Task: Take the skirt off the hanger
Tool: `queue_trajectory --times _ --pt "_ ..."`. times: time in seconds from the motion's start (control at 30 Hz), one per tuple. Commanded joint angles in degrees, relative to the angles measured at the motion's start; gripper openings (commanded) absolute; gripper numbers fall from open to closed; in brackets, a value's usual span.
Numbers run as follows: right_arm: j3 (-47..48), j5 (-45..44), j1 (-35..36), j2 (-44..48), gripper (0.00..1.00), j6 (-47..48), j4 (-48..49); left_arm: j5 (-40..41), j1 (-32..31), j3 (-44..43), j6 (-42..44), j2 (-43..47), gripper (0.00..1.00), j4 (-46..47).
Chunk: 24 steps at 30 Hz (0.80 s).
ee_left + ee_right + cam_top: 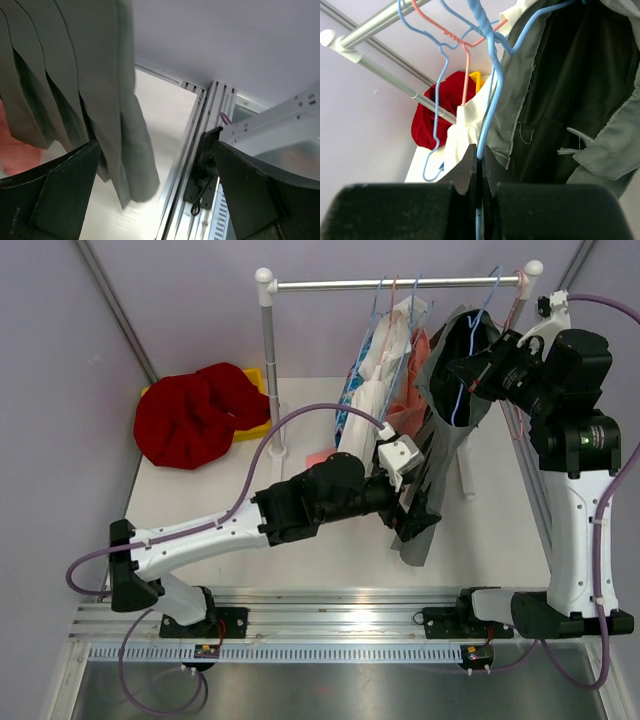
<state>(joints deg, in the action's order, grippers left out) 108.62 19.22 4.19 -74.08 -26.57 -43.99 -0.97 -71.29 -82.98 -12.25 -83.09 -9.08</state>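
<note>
Left end effector (156, 148) gapes released, the hem of the grey pleated fabric skirt (100, 75) dangling between its fingers, ungripped. Right end effector (480, 167) is clenched on the thin blue wire hanger (489, 85). The skirt drapes just beyond, not yet off.

Inside a robotics lab test cell: plain lilac wall panels (60, 340) enclose a white tabletop (500, 540), with a left arm (200, 538) and right arm (575, 510) bolted to a slotted aluminium rail (340, 625) along its near edge. A small clothes rail (400, 283) hung with wire hangers (484, 24) stands at the back.
</note>
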Motion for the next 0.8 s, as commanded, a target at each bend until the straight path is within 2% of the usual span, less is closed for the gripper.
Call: queue_trajectory --times 0.0,0.2,0.33,0.43,0.47,0.57,0.6,0.77 --pt "3.7 1.9 0.6 2.5 0.0 -0.2 1.1 5.3 -0.3 -5.7 0.5 -2.5 0.99 8.2" --pt "3.4 2.9 0.5 4.2 0.0 -1.5 0.2 9.1 -0.7 -7.4 -0.2 -7.2 0.99 11.6" --pt "4.6 2.1 0.6 4.3 0.0 -1.6 -0.9 9.7 -0.7 -6.1 -1.6 -9.5 0.82 14.5" --pt "5.1 2.1 0.5 3.9 0.0 -2.1 -1.3 10.0 -0.7 -4.4 -2.5 -9.6 0.29 15.8" --pt "4.9 2.0 0.5 3.9 0.0 -2.2 -1.4 10.2 -0.7 -4.0 -2.9 -9.5 0.01 15.3" --pt "5.3 1.1 0.5 3.4 0.0 -1.7 -1.5 12.6 -2.0 -2.5 -3.4 -6.5 0.0 12.4" --pt "5.5 0.6 0.5 3.2 0.0 -1.5 -1.8 15.5 -2.8 -0.4 -3.0 -5.3 0.0 11.8" --pt "7.7 -1.2 0.5 1.6 0.0 -0.3 -2.7 27.3 -13.1 7.7 -1.5 3.0 0.0 7.2"
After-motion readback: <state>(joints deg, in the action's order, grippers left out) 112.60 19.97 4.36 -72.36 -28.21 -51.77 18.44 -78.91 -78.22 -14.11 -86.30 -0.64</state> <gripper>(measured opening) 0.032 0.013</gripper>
